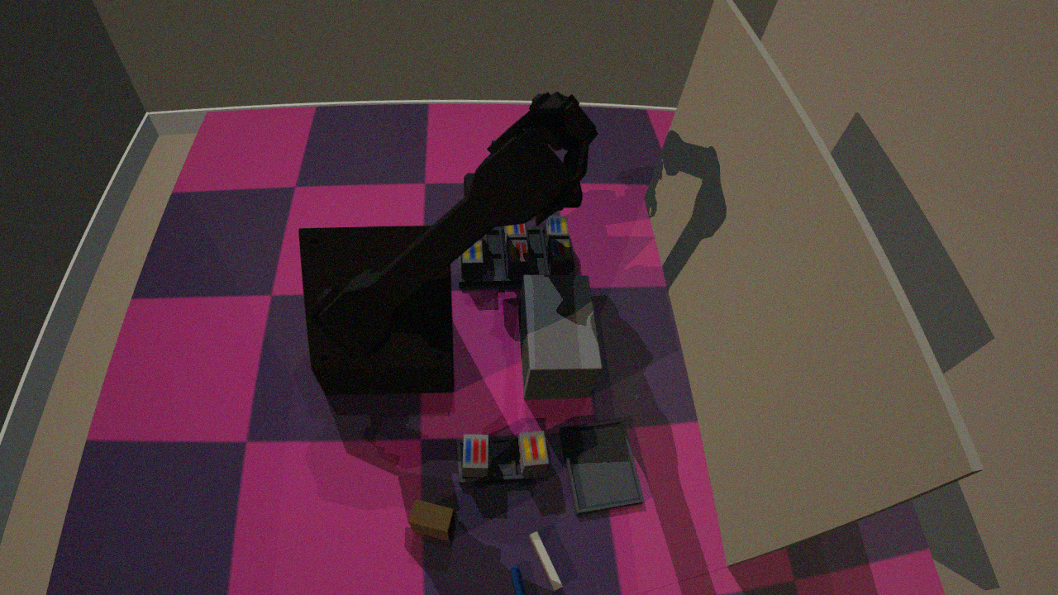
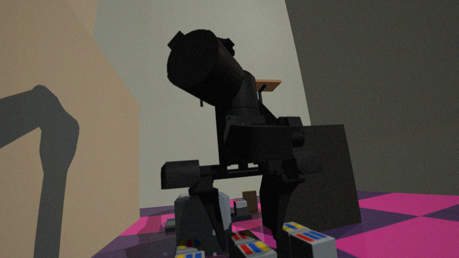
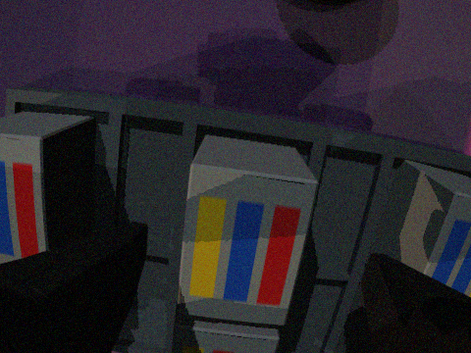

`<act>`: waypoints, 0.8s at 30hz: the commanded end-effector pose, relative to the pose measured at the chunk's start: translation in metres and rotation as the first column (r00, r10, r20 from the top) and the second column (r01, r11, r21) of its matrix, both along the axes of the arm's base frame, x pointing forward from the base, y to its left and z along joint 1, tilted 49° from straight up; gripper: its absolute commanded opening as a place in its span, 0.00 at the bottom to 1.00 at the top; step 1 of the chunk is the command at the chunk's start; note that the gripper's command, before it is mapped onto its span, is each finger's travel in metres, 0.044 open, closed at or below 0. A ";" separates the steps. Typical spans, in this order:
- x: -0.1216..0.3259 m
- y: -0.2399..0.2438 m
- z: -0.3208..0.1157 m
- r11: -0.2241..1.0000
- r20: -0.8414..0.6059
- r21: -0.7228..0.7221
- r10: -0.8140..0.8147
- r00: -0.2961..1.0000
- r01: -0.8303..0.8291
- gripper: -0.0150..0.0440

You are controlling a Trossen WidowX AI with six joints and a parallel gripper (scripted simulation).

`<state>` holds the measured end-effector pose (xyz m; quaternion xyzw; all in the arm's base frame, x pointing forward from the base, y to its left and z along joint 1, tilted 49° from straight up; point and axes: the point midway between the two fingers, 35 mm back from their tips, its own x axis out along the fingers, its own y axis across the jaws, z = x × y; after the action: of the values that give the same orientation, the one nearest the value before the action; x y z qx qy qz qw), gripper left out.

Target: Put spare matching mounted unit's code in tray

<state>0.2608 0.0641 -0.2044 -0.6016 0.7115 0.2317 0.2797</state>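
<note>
Fingers apart, straddling grey spare block with yellow-blue-red stripes (image 3: 243,243) in dark rack (image 3: 153,137), not yet clamped; lift, carry to shallow grey tray (image 1: 602,466), release all remain.

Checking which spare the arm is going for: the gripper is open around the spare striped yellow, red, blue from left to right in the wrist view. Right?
Not quite. In the wrist view the spare between the open gripper's fingers reads yellow, blue, red from left to right: blue is the middle stripe and red is on the right. The rest holds: the fingers stand to either side of it and have not closed.
</note>
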 end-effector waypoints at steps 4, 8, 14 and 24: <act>-0.003 -0.010 -0.007 1.000 -0.007 -0.007 0.006 1.000 -0.006 0.76; -0.004 -0.015 -0.012 1.000 -0.007 -0.008 0.006 1.000 -0.006 0.76; -0.006 -0.022 -0.018 1.000 -0.007 -0.009 0.006 1.000 -0.006 0.76; -0.009 -0.031 -0.026 1.000 -0.007 -0.010 0.006 1.000 -0.006 0.76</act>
<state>0.2532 0.0359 -0.2295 -0.6015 0.7127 0.2302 0.2779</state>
